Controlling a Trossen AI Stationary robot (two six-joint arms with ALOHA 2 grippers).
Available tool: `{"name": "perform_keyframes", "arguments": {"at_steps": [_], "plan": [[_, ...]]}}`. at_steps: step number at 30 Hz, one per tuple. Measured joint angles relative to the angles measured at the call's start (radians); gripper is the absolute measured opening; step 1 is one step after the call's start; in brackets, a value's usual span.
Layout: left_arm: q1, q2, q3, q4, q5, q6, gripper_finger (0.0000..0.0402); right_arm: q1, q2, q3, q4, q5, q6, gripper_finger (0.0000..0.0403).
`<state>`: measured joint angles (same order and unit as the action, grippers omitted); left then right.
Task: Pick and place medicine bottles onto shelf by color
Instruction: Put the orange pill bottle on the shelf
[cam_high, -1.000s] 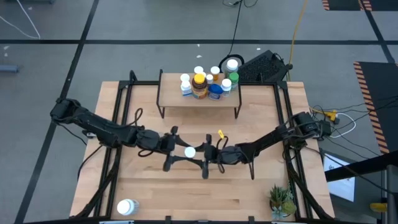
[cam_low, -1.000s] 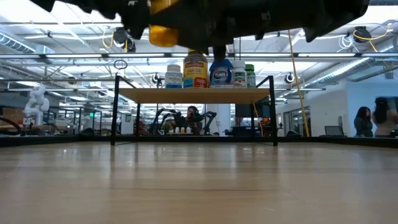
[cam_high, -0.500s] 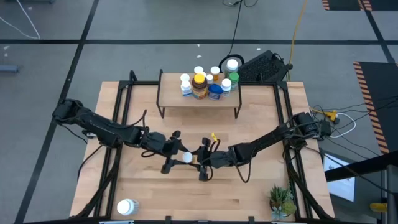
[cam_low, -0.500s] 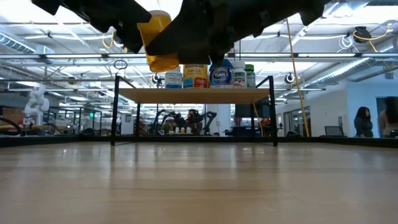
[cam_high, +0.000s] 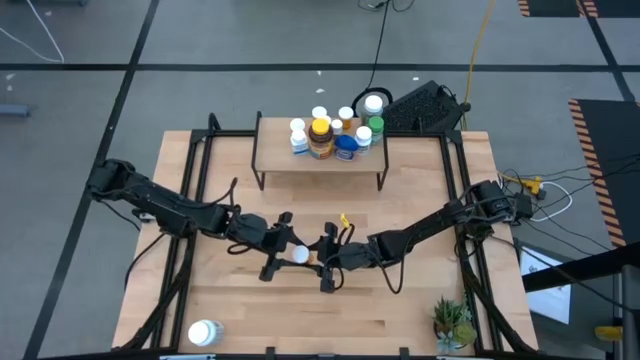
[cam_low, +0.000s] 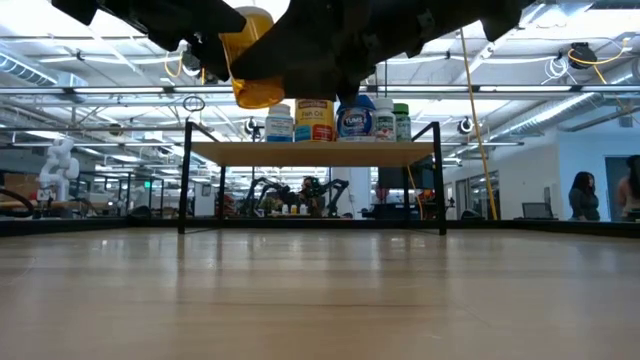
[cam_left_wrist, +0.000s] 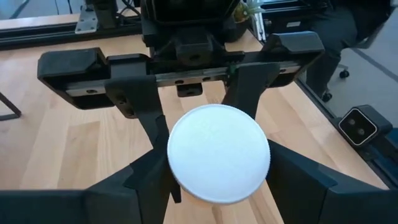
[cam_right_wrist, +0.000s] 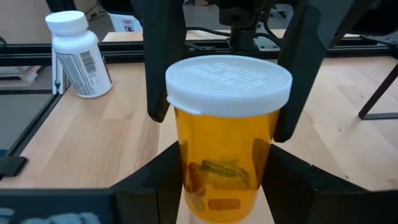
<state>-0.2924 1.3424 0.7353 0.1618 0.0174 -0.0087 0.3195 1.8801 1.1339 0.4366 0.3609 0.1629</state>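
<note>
An orange medicine bottle (cam_right_wrist: 224, 162) with a white cap (cam_high: 300, 255) hangs above the table's middle, between my two grippers. My left gripper (cam_left_wrist: 217, 183) reaches in from the table's left and is shut on the cap. My right gripper (cam_right_wrist: 221, 190) reaches in from the right and is shut on the orange body. In the low view the bottle (cam_low: 250, 60) is well clear of the tabletop. Several more medicine bottles (cam_high: 335, 135) stand on the shelf (cam_high: 290, 162) at the far middle. One white bottle (cam_high: 203, 332) stands on its base at the near left. My left gripper has the white cap's rim (cam_left_wrist: 177, 180) between its two fingers, one on each side, with the cap's top facing its wrist. The fingers come from the table's left, slanting down. My right gripper pinches the lower part of the orange body (cam_right_wrist: 186, 180) between its two fingers. They come about level from the table's right and lie across the bottle. The bottle is lifted clear, nearly upright with its cap up.
A small potted plant (cam_high: 452, 322) stands at the near right corner. A black keyboard (cam_high: 425, 105) lies beyond the table's far right. Black frame rails (cam_high: 190, 200) run along both sides of the table. Bare wood lies between the shelf and the grippers.
Both grippers, with the bottle between them, have gone a little toward the table's near edge, and the right arm has reached slightly farther toward the left. The bottle has stayed clear of the table.
</note>
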Motion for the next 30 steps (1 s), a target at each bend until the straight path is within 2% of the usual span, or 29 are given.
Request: {"name": "perform_keyframes", "arguments": {"at_steps": [5,9,11,18,23,27,30], "plan": [[0.000,0.000,0.000,0.001,0.000,0.006,0.0210,0.000,0.000,0.000,0.006,-0.002,0.008,0.0182],[0.011,0.000,0.000,0.004,0.000,0.009,0.0194,-0.002,0.000,0.000,0.007,0.005,0.038,0.0213],[0.019,-0.001,0.000,-0.002,-0.002,0.008,0.0196,-0.003,0.000,0.000,0.005,0.016,0.040,0.0235],[0.078,-0.062,0.001,-0.060,-0.042,0.032,0.0230,-0.003,-0.019,-0.001,-0.101,0.183,0.124,0.0293],[0.161,-0.157,0.001,-0.123,-0.085,0.099,0.0214,-0.003,-0.029,-0.002,-0.205,0.249,0.218,0.0298],[0.269,-0.218,0.021,-0.162,-0.144,0.178,0.0201,-0.012,-0.029,-0.010,-0.209,0.245,0.252,0.0298],[0.366,-0.218,0.061,-0.171,-0.150,0.211,0.0202,-0.019,-0.029,-0.022,-0.204,0.245,0.268,0.0298]]}}
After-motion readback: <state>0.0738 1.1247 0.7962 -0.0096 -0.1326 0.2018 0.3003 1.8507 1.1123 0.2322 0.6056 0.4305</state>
